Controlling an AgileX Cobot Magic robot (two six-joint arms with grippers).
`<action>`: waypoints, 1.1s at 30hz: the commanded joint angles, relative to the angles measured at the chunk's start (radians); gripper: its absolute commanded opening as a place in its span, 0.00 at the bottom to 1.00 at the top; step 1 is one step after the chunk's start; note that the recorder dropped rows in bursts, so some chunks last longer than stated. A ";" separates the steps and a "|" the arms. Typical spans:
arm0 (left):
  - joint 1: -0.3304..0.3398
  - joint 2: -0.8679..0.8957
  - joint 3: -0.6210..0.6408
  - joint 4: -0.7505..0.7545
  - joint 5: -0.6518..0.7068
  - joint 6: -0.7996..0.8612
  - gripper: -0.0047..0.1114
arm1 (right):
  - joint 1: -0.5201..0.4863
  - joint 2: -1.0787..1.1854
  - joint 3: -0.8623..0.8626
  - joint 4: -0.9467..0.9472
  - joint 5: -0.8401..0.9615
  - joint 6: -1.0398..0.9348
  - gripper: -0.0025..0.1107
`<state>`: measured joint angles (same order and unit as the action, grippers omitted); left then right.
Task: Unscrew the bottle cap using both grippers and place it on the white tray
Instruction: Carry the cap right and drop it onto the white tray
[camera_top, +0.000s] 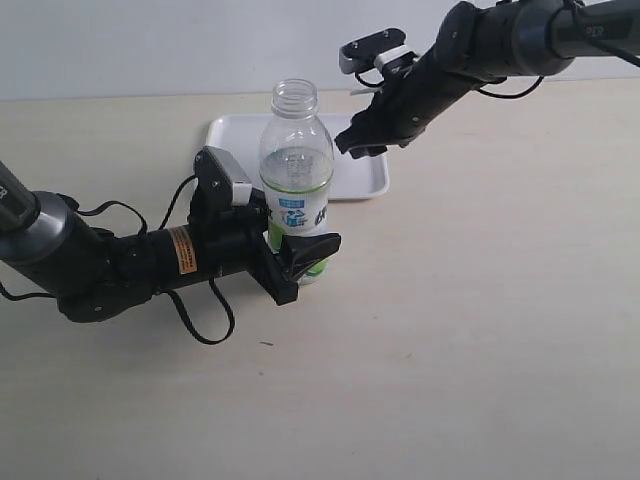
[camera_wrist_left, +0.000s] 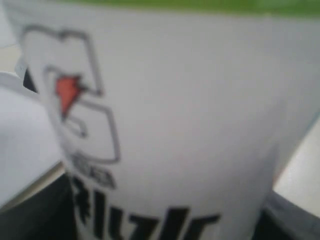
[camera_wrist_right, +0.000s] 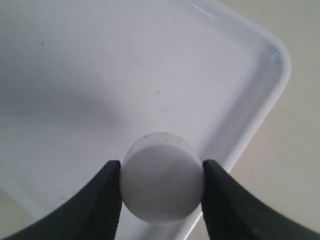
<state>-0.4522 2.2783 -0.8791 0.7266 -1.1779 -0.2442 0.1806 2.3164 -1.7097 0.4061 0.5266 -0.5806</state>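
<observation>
Already uncapped, the bottle (camera_top: 296, 170) stands near centre, with my left gripper (camera_top: 300, 262) clamped around its lower body. Just beyond it, my right gripper (camera_top: 352, 143) hangs over the white tray (camera_top: 368, 183), and the cap is hidden from this view.

Left wrist view: the bottle's blurred label (camera_wrist_left: 175, 125) fills most of the view.

Right wrist view: only here do I see the bottle cap (camera_wrist_right: 161, 176), pinched between both jaws above the tray floor. I judge that only releasing it remains.

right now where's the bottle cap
The bottle cap is clamped in the right gripper over the white tray, just behind and right of the uncapped bottle in the exterior view.
</observation>
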 joint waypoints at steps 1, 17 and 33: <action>0.003 -0.010 -0.005 -0.019 -0.043 -0.005 0.05 | -0.005 0.018 -0.013 0.024 -0.039 0.006 0.02; 0.003 -0.010 -0.005 -0.017 -0.043 -0.004 0.05 | -0.005 0.037 -0.013 0.029 -0.045 -0.025 0.02; 0.003 -0.010 -0.005 -0.006 -0.043 -0.004 0.05 | -0.005 0.056 -0.013 0.164 -0.049 -0.152 0.05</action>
<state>-0.4522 2.2783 -0.8791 0.7285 -1.1779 -0.2442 0.1806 2.3717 -1.7113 0.5595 0.4799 -0.7149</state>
